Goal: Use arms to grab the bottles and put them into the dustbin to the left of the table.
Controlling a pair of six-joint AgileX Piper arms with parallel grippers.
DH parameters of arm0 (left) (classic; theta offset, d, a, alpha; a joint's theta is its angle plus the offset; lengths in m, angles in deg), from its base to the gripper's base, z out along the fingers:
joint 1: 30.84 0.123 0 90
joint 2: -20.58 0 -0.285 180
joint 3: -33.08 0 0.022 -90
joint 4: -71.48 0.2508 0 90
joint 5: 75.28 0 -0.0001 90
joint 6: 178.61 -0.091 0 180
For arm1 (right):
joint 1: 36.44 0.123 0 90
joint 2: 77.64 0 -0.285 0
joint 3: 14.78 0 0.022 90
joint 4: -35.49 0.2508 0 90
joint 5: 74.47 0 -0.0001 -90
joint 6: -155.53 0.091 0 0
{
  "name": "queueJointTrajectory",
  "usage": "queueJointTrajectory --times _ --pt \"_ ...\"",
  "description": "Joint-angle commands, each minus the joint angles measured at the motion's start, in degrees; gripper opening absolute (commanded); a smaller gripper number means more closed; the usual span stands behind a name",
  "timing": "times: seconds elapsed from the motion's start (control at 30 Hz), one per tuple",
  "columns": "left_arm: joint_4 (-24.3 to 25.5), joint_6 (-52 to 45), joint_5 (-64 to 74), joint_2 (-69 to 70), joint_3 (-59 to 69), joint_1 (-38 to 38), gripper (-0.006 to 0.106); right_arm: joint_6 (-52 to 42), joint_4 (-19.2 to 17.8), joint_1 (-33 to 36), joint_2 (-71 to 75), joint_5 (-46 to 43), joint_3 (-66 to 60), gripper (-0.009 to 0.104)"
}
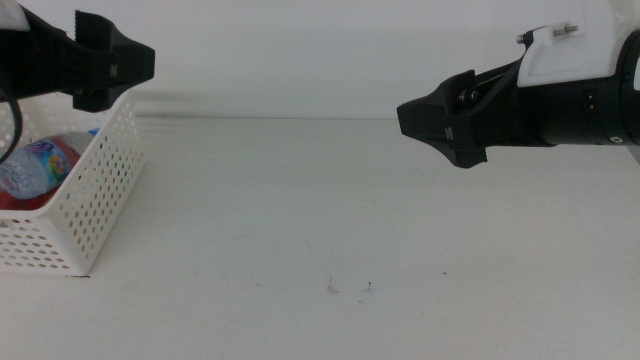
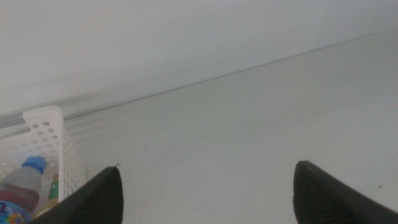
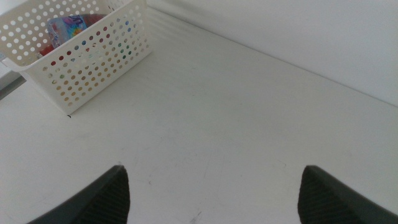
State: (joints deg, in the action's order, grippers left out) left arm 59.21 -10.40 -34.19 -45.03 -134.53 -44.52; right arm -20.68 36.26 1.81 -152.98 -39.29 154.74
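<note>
No bottles remain on the plain white table (image 1: 330, 200); the blue-capped clear water bottle (image 1: 35, 165) lies in the perforated white dustbin (image 1: 95, 200) at left, both black grippers, left (image 1: 105, 62) and right (image 1: 440, 125), wide open, empty, so the task looks finished.

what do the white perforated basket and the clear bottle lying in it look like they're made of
The white perforated basket looks like moulded plastic: uniform matte white walls with a regular grid of round holes and a thick smooth rim. The clear bottle with the blue cap seems to be thin transparent plastic, see-through body with a colourful printed label, though blur leaves the finish uncertain.
</note>
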Motion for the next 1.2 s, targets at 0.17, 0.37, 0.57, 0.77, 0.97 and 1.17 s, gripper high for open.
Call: queueJointTrajectory --times 0.17,0.37,0.57,0.77,0.97,1.17 --pt "0.4 0.0 -0.4 0.5 0.1 -0.3 0.094 -0.6 -0.2 0.2 0.3 -0.4 0.5 0.086" --pt "1.1 -0.2 -0.4 0.5 0.3 -0.3 0.094 -0.6 -0.8 -10.3 2.8 -8.1 -5.7 0.086" --pt "-0.6 -0.2 -10.4 7.9 8.9 -0.6 0.094 -0.6 -1.5 -24.7 11.7 -20.3 -22.3 0.086" --pt "3.3 -0.2 -19.6 30.0 29.0 -0.5 0.094 -0.6 -1.5 -33.0 33.9 -24.6 -43.1 0.086" --pt "7.3 -0.2 -19.3 45.8 41.2 4.6 0.094 -0.6 -3.4 -35.6 54.1 -16.1 -56.6 0.086" --pt "5.2 -0.2 -24.7 54.0 54.2 10.3 0.094 -0.6 -5.1 -36.1 64.6 -16.7 -64.4 0.086"
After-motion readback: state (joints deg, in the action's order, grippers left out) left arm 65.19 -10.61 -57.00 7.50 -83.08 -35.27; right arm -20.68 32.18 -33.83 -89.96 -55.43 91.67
